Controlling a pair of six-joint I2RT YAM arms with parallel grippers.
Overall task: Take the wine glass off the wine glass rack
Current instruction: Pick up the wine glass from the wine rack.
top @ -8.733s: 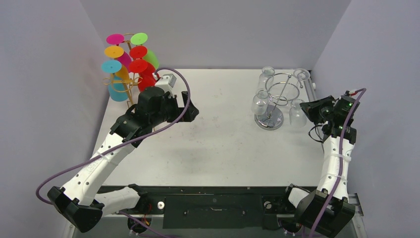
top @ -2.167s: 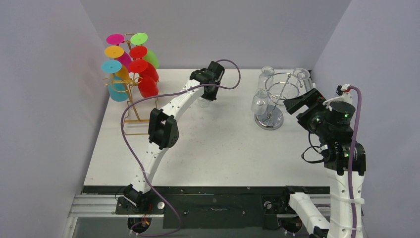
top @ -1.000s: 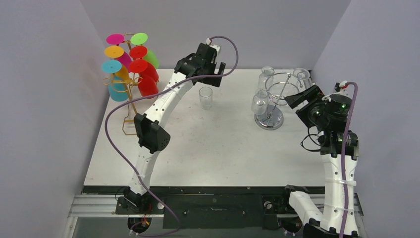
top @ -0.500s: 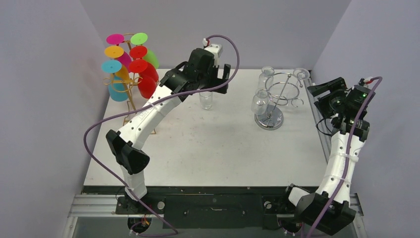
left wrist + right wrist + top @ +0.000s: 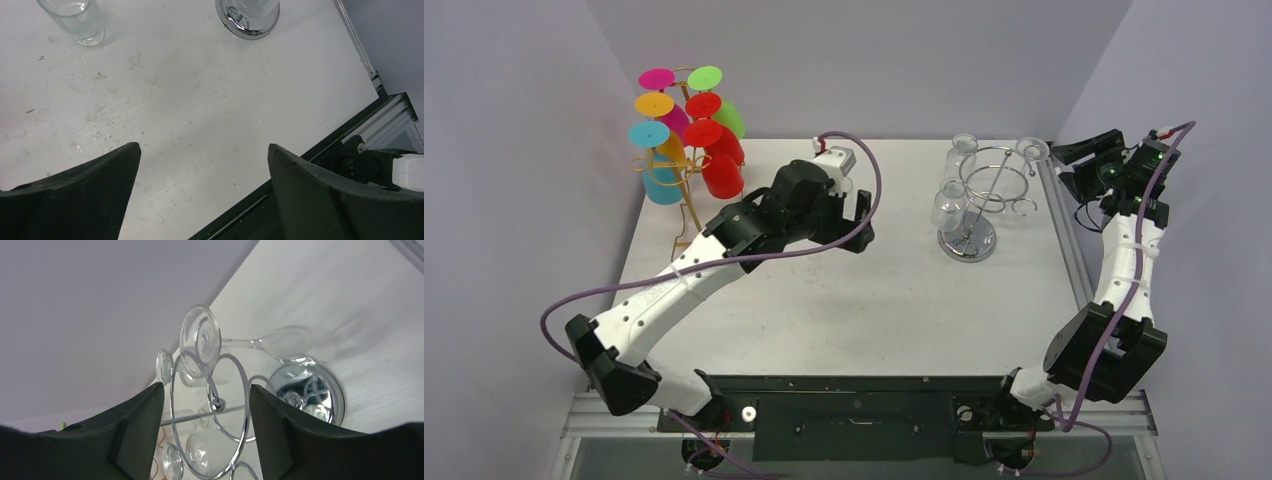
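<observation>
Wine glasses [image 5: 948, 207] (clear) hang on chrome rack [image 5: 967, 243].

Enclosure seen from the near side. A white matte worktop [image 5: 904, 300] fills the floor of the cell; its surface carries faint grey scuffs and dark specks, plainest in the left wrist view. Three plain, pale lavender-grey panels close it in: a back wall [image 5: 864, 60], a left wall [image 5: 504, 250] and a right wall [image 5: 1204, 320], the side walls slanting outward toward the viewer. A thin metal strip [image 5: 1067, 250] runs along the worktop's right edge. A dark border marks the near edge, and below it lies an aluminium rail [image 5: 624, 412] carrying a black plate [image 5: 854, 412]. Lighting is even and diffuse; shadows are soft and short.
</observation>
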